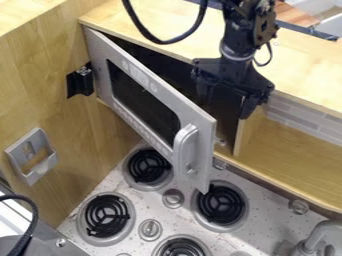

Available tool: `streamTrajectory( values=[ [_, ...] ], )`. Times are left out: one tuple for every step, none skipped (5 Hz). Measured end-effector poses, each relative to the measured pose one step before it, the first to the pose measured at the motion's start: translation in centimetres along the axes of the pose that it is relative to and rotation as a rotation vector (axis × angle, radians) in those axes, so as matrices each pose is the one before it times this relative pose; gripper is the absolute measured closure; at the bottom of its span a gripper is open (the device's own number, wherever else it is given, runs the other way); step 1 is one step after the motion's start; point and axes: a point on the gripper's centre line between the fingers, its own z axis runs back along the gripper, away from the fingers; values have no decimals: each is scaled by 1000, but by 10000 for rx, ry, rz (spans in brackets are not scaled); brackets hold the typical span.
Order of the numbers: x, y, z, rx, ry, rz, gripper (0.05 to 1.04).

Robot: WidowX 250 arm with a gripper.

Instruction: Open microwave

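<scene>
One black two-finger gripper (225,104) hangs before the dark opening of a toy microwave, its fingers spread apart and clamped on nothing, behind the silver-gray microwave door (157,90) with a dark rectangular window. The door stands open, angled out from its left-hand side above the stove, its curved silver-gray handle (184,152) at the free end facing away from the gripper. The black robot arm (242,37) comes in from the top edge, a black cable looping beside it over the pale wooden cabinet top (174,20). Below, four round burners with black coils (220,203) show on the speckled light-gray stovetop (264,232), round metal knobs (173,198) among them. A gray metal faucet (322,231) rises at lower right, and a gray rectangular holder (32,156) is mounted on the wooden side panel at left.
</scene>
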Motion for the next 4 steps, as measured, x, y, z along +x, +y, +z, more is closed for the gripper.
streamTrajectory(
  values=[
    [-160,484,-1756,-321,236,248,86],
    [-1361,1402,-882,139,380,350,86],
    [-2420,1629,-417,345,454,785,86],
    [-1607,1798,804,104,-77,980,86]
  ],
)
